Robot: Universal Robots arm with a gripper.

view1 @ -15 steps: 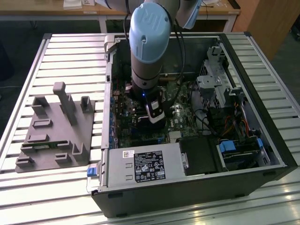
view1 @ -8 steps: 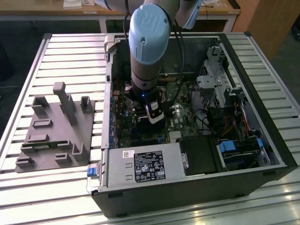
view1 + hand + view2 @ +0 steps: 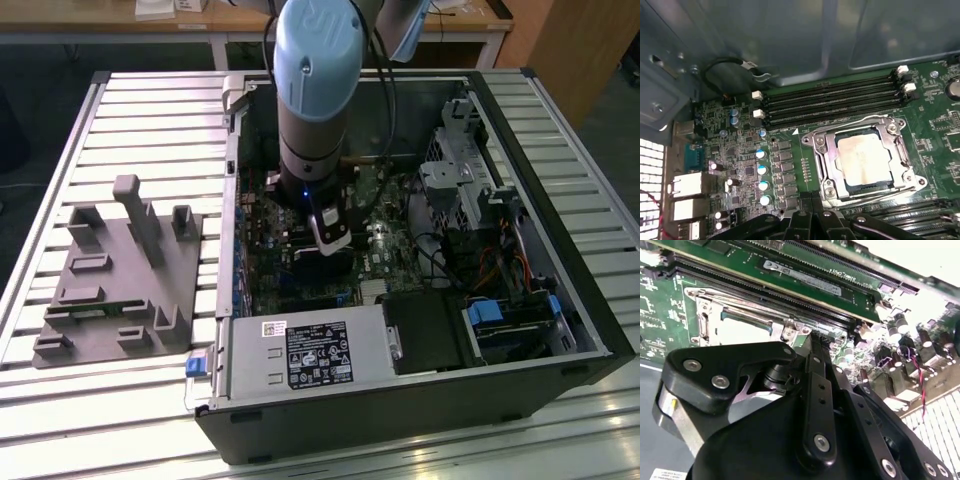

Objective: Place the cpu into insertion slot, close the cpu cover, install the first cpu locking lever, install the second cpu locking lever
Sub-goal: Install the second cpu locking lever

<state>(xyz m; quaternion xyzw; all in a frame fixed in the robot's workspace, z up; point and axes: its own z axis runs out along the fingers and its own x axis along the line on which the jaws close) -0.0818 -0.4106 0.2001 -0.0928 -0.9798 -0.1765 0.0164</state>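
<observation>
In the exterior view the arm (image 3: 318, 100) reaches straight down into the open computer case (image 3: 420, 400), and its wrist hides the middle of the motherboard (image 3: 380, 255), so the socket cannot be seen here. The gripper (image 3: 330, 240) hangs low over the board; its fingers are shut. A grey fixture block (image 3: 120, 270) lies well apart on the slatted table (image 3: 130, 110), at the exterior view's left. The power supply (image 3: 305, 355) and drive cage (image 3: 460, 165) hem in the board on two sides.

In the second wrist view the black gripper linkage (image 3: 810, 430) covers the lower half of the picture. Beyond it the cover (image 3: 740, 315) lies over the slot, partly cut off by the linkage, with a memory stick (image 3: 805, 275) just behind.

In the first wrist view the cpu (image 3: 865, 157) sits flat in the slot (image 3: 845, 182), its pale face showing through the window of the cover (image 3: 822, 150), which lies down around it. Empty memory slots (image 3: 835, 102) run beside the socket, a row of capacitors (image 3: 761, 170) near the other side. Whether the levers are latched is hard to make out.
</observation>
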